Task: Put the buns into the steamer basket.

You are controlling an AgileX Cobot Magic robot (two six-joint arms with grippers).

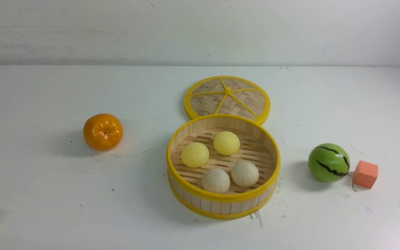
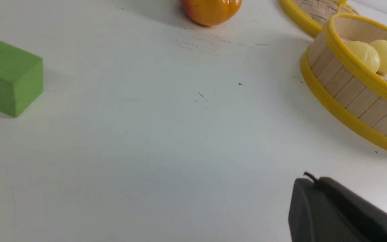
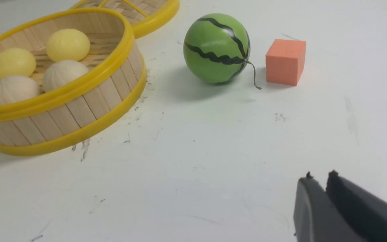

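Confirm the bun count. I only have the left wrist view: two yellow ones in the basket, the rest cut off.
Observer: Four in the steamer basket. Two yellow buns sit at the back and two beige buns sit nearer the robot.
Operator: Any left outside?
Observer: None. To the right of the basket there is only a watermelon ball with an orange cube beside it.
Operator: Other arm?
Observer: The right tool holds nothing and is well clear of the basket.
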